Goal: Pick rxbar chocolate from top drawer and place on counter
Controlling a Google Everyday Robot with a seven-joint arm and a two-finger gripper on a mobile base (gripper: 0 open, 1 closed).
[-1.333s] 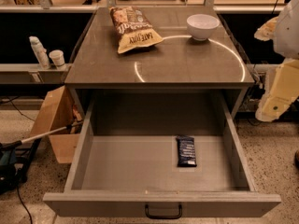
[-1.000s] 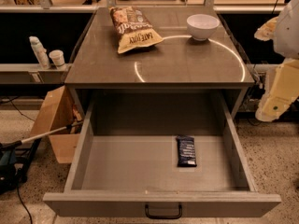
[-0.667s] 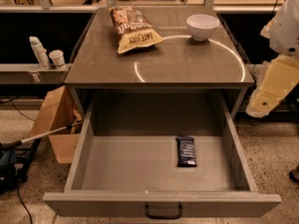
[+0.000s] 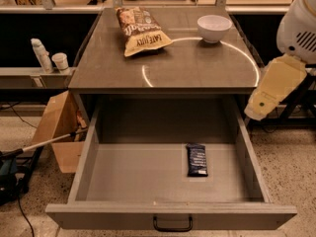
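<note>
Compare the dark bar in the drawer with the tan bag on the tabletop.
The small, flat navy-black rxbar chocolate lies in the open grey top drawer; the larger, puffier tan snack bag lies on the glossy counter, askew. Both are wrapped snacks. The open cream gripper is in view at the right edge.

The snack bag (image 4: 143,29) lies on the counter (image 4: 197,68), up and to the left of the arm (image 4: 274,85). It has big dark letters on its pale band and more print on its brown top, but the words cannot be read. The rxbar chocolate (image 4: 197,160) lies in the top drawer (image 4: 138,179), lower down and to the left of the arm. It has pale letters on its dark wrapper, too small to read. The open cream gripper is in view at the right edge.
</note>
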